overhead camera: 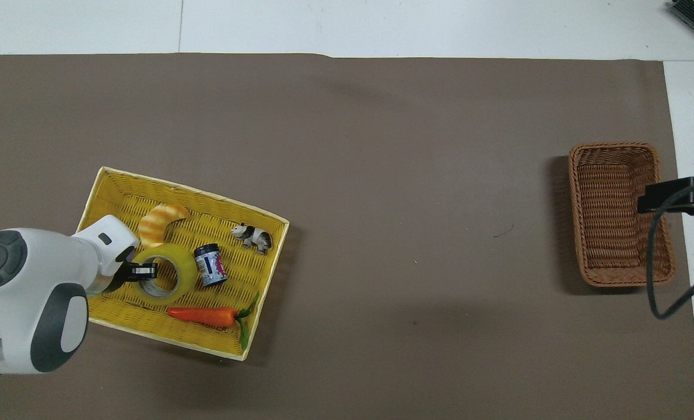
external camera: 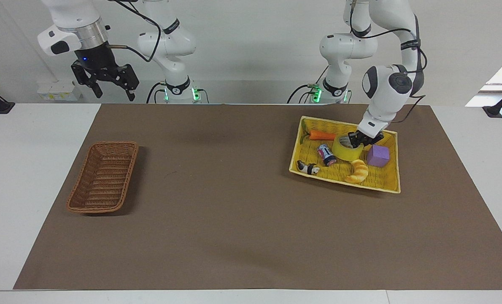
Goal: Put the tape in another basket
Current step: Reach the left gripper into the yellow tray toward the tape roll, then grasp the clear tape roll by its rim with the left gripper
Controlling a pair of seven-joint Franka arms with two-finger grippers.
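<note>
- On my facing view, the right gripper [external camera: 108, 89] hangs high at the right arm's end of the table, waiting, fingers spread and holding nothing.
- Below it, the brown wicker basket [external camera: 103, 177] sits on the brown mat [external camera: 234, 202] with nothing in it that I can see.
- Well apart from it, at the left arm's end, I see the yellow tray [external camera: 389, 184] lying askew on the mat.
- In the tray: a carrot [external camera: 322, 135] by the rim nearest the robots, a small can [external camera: 326, 154], a panda figure [external camera: 308, 168], a croissant [external camera: 357, 171] and a purple cube [external camera: 378, 155].
- The tape [external camera: 346, 148] is in the tray between the can and the cube, tipped up at a slant.
- The left gripper [external camera: 363, 140] is down in the tray, pinching the tape's wall, one finger inside the core.
</note>
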